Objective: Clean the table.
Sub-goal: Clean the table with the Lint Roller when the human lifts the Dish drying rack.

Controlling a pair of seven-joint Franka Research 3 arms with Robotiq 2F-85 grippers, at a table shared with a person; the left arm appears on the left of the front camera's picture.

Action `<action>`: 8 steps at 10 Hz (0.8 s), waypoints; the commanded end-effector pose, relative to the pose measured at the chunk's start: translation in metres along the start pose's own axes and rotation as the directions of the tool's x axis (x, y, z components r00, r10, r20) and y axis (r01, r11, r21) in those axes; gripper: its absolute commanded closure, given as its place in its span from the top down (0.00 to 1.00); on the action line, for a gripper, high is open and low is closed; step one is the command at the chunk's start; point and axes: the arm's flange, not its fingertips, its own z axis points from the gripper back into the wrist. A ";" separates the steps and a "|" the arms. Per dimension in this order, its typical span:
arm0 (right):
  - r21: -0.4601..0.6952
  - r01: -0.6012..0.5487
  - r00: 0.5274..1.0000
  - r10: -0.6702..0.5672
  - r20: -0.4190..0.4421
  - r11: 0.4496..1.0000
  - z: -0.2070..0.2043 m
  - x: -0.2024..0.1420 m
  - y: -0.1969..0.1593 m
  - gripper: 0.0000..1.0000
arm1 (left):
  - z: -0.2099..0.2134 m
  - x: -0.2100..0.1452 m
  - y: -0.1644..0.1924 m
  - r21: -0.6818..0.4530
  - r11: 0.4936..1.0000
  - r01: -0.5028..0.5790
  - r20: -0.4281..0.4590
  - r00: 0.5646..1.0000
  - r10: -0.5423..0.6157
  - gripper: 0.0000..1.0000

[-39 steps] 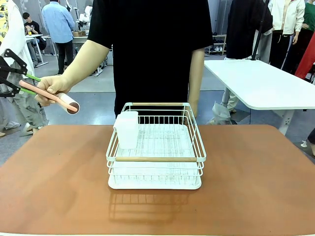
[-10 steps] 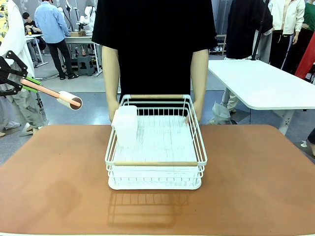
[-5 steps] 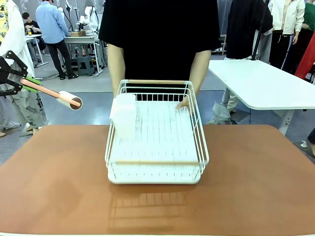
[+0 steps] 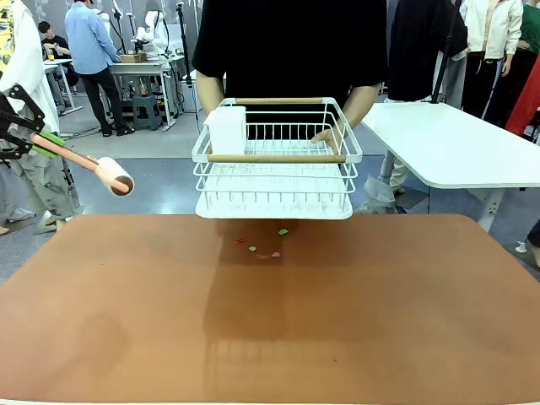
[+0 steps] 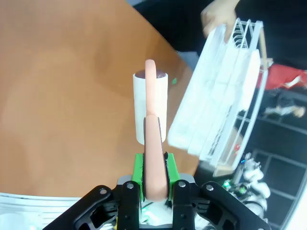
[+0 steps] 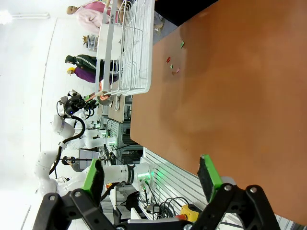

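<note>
Reddish-brown table [image 4: 405, 304] shows coloured scraps [image 4: 261, 245] far-centre, a person's hand [image 4: 325, 135] holding the wire rack [image 4: 278, 160] clear above them; left gripper [image 5: 154, 175] clamps a lint roller [image 4: 114, 175] (presumably for the scraps), right gripper [image 6: 150, 173] gapes wide.

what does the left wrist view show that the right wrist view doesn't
Left wrist view: the left gripper shut on the pink handle of a lint roller, and the person's hand at the edge of the white dish rack. Right wrist view: the right gripper, open and holding nothing, and several small red and green scraps on the table. Both: the reddish-brown table, the rack held up off it, and at least one green scrap.
</note>
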 end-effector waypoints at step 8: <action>0.012 -0.011 1.000 0.011 0.002 1.000 0.002 -0.001 0.004 1.00 | -0.053 0.099 -0.031 0.150 0.867 0.475 -0.281 0.861 -0.423 0.00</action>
